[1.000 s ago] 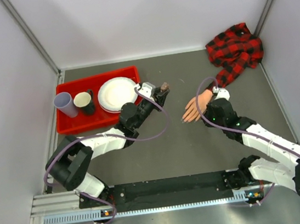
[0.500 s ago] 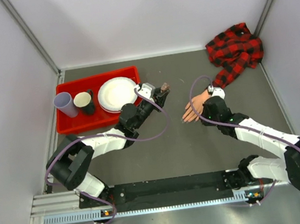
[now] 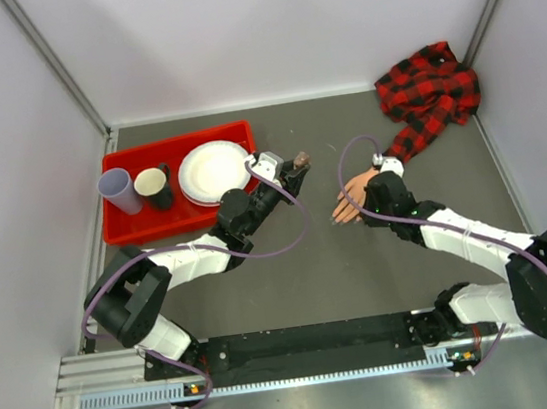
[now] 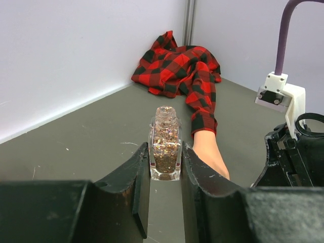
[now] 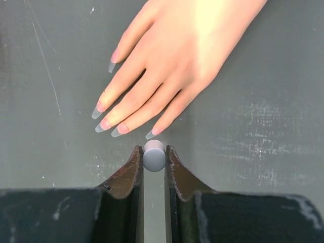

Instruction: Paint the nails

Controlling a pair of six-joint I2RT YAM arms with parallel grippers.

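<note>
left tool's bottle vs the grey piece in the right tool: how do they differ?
The bottle is clear, square-sided and full of glitter; the grey piece is plain, opaque and round-ended. The bottle stands upright in the left tool, apart from the mannequin hand; the grey piece points out of the right tool, its end close to a nail. Both are clamped between tool fingers.

Bright, even light, soft shadows; glare bleaches the mannequin hand [image 5: 188,59] in the right wrist view.
</note>
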